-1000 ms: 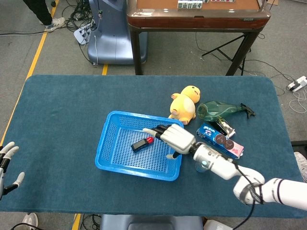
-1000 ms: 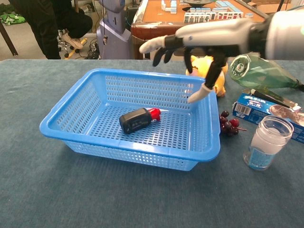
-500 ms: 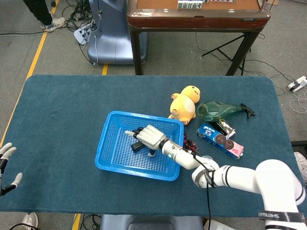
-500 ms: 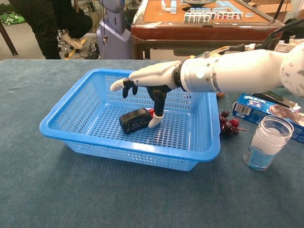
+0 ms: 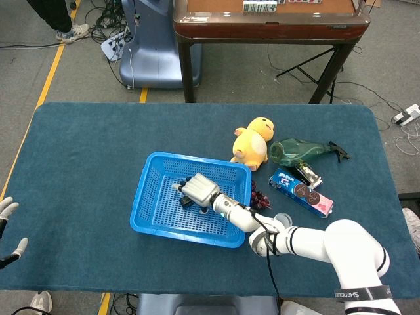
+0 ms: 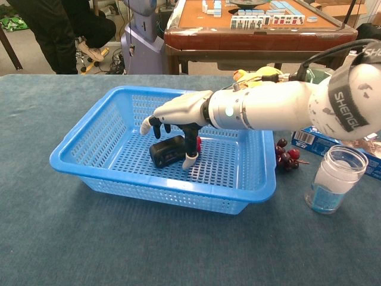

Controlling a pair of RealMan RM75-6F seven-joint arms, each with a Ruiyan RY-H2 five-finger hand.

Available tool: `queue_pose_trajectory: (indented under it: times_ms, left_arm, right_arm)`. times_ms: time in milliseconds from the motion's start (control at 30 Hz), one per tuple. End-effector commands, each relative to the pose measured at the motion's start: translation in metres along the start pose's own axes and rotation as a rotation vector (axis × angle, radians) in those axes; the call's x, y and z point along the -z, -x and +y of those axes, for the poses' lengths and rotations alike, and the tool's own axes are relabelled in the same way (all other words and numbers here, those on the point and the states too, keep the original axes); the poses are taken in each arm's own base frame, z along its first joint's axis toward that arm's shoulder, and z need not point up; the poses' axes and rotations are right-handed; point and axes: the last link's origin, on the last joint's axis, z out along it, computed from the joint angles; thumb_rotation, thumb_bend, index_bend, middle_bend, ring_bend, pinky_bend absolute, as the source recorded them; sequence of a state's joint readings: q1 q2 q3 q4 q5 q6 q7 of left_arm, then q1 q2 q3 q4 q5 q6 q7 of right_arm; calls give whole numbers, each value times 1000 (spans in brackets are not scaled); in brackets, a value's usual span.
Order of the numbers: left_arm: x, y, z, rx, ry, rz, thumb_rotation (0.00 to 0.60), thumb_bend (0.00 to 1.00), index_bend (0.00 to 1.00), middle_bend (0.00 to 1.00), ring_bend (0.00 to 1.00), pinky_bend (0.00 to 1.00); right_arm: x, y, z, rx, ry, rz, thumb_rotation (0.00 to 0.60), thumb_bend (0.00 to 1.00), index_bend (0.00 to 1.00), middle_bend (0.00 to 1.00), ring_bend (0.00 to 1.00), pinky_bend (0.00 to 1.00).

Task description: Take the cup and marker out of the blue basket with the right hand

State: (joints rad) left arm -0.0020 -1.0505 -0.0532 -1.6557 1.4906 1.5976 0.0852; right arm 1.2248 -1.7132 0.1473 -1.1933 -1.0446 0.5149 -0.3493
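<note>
Our right hand [image 6: 178, 113] hangs inside the blue basket [image 6: 107, 134], palm down, directly above the marker [image 6: 169, 150]. The fingers are spread and curved downward with nothing between them, so the hand is released; the thumb reaches down at the marker's 3 o'clock side while the other fingertips hover at its far edge. We judge this bracketing pose is meant to let the fingers close across the marker's short width. Whether the thumb tip touches the marker or the basket floor, we cannot tell.

The marker lies flat on the mesh floor near the basket's centre. In the chest view its long axis runs roughly from 8 o'clock to 2 o'clock, the black body toward 8 and the red cap [image 6: 197, 143] toward 2, mostly hidden behind the thumb. In the head view the hand covers about half of it.

The cup [image 6: 336, 179], a clear glass one, already stands upright on the worktop [image 6: 89, 244] outside the basket, at its 3 o'clock side near the grapes [image 6: 287, 155], so we take the marker as the remaining item.

Our left hand [image 5: 8, 226] shows only at the head view's left edge, fingers apart and holding nothing.
</note>
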Motion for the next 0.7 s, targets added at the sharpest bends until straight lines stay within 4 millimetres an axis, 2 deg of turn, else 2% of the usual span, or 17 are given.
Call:
queue_pose_trajectory:
  times_ms: [33, 167, 367, 567, 700]
  left_arm:
    - [0, 0, -1, 0, -2, -1, 600, 309, 197, 115, 89, 101]
    - [1, 0, -2, 0, -7, -2, 600, 309, 197, 115, 89, 102]
    - [1, 2, -3, 0, -7, -6, 600, 308, 197, 115, 89, 102]
    - [1, 2, -5, 0, -14, -4, 600, 309, 197, 115, 89, 102]
    - [2, 3, -6, 1, -16, -4, 600, 309, 197, 114, 88, 102]
  right_arm:
    - [-2, 3, -1, 13, 8, -1, 600, 122, 212, 279, 265, 409]
    - [-3, 3, -2, 16, 20, 19, 600, 197, 326, 345, 339, 481]
    - [-5, 5, -4, 19, 28, 40, 600, 325, 470, 432, 465, 639]
    - [-3, 1, -7, -2, 17, 64, 600, 387, 536, 479, 534, 733]
    - [1, -9, -6, -27, 9, 96, 600, 395, 548, 494, 558, 757]
